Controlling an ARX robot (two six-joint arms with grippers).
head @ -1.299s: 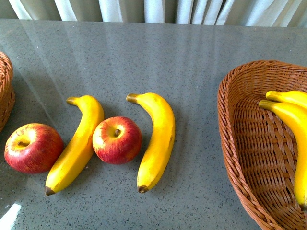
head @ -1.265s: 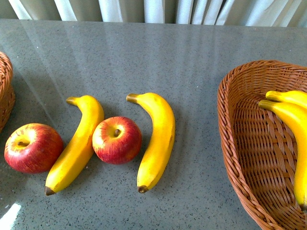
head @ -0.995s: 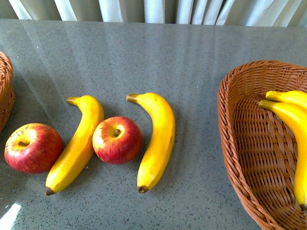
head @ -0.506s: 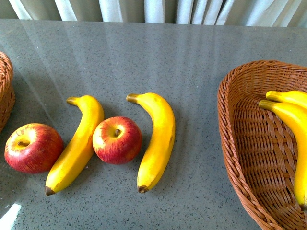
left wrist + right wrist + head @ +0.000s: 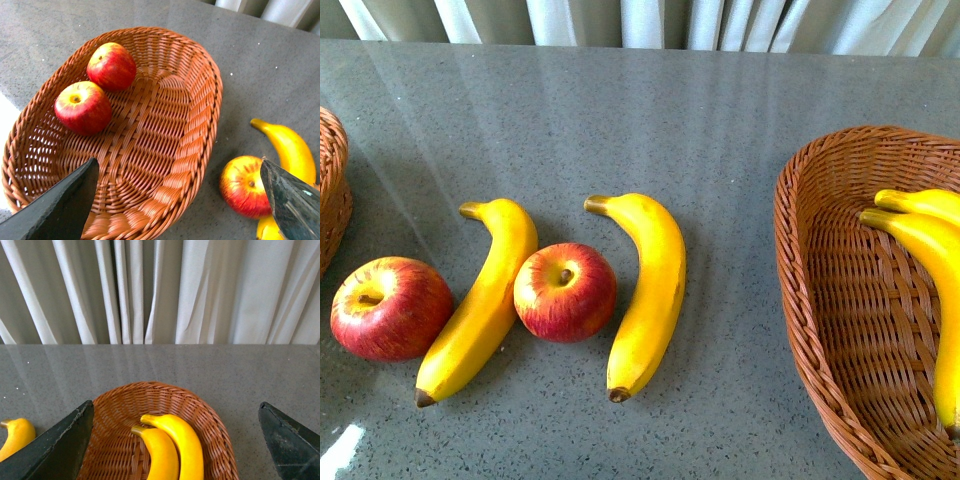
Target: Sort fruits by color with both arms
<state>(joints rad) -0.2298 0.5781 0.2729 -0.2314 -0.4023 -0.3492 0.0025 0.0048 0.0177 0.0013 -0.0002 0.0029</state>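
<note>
Fruits to sort lie loose on the table, none gripped. Left gripper (image 5: 177, 164): black flat block fingers (image 5: 55, 207) spread wide, empty, hovering over an oval brown wicker basket (image 5: 215, 100) that holds two round red apples (image 5: 111, 66) at its far end. Just outside that rim, near one finger, sits a round red apple with yellow blush (image 5: 246, 186), against a long curved yellow banana (image 5: 287, 147). Right gripper (image 5: 175, 404): black fingers (image 5: 60, 445) spread too, nothing between, above a second wicker basket (image 5: 220, 425) holding two glossy yellow bananas (image 5: 177, 440). The nearest loose banana (image 5: 17, 437) is well apart, only its end showing. Front view shows no arm. On the grey speckled table (image 5: 620, 120) the row runs apple, banana, middle red apple (image 5: 565, 292), banana, neighbours touching or nearly so. Likely step: left arm takes the blushed apple by its basket, right arm the nearest loose banana. To do it well: descend straight, jaws across the apple's widest part and clear of the banana leaning on it. Pinch the banana mid-length so it does not tip.
</note>
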